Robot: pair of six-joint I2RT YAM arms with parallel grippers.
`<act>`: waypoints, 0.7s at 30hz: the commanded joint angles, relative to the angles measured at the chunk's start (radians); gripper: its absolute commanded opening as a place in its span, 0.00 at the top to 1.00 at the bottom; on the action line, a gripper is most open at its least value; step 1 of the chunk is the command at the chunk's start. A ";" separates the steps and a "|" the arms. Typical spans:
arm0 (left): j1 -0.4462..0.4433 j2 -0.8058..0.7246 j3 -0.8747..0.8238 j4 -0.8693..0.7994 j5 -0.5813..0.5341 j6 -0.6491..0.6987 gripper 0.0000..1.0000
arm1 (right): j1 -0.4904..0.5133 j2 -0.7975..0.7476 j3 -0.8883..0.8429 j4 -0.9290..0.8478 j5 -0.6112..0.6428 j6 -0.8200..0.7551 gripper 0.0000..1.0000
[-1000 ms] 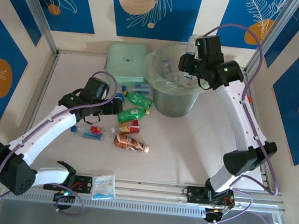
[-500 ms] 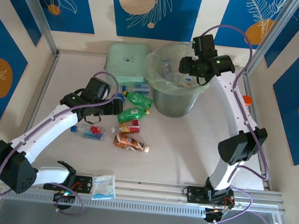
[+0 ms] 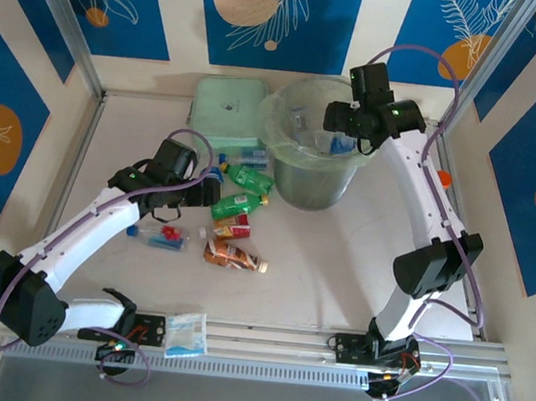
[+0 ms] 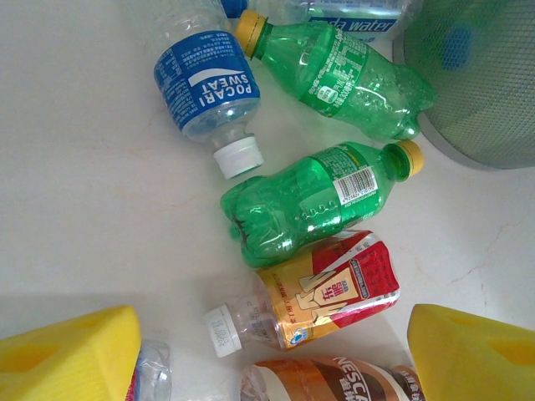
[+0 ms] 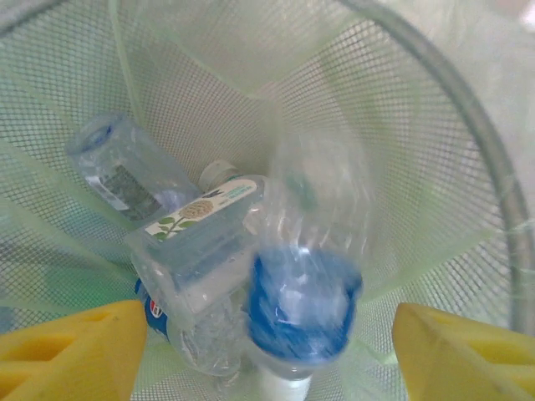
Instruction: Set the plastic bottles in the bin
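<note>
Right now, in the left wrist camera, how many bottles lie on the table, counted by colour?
Green bottles: 2
Clear bottles with blue labels: 2
Red-and-yellow labelled bottle: 1
Brown Nescafe bottle: 1
Clear bottle at lower left, mostly hidden: 1
Total: 7

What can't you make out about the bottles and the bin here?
Right wrist view: the blue-label bottle is motion-blurred, so its label is unreadable.
Left wrist view: the brown bottle is cut off by the bottom edge; a clear bottle sits mostly behind a yellow finger.
Top view: what lies in the bin is too small, and partly behind the right arm, to count.
</note>
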 commanded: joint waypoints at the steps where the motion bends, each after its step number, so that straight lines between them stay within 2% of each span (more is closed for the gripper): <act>1: 0.002 0.003 -0.011 -0.004 0.003 0.008 0.16 | 0.010 -0.074 0.000 0.013 0.019 0.011 0.20; 6: -0.006 -0.004 -0.018 -0.003 0.018 0.013 0.15 | 0.050 -0.128 0.016 0.013 0.023 0.013 0.20; 10: -0.025 -0.012 -0.035 0.004 0.040 0.022 0.15 | 0.104 -0.224 -0.045 0.055 -0.034 0.024 0.21; 17: -0.128 -0.020 -0.089 0.003 0.057 0.019 0.15 | 0.334 -0.460 -0.305 0.199 -0.104 0.003 0.23; 21: -0.186 -0.014 -0.128 -0.007 0.007 -0.034 0.13 | 0.442 -0.555 -0.452 0.234 -0.114 0.064 0.23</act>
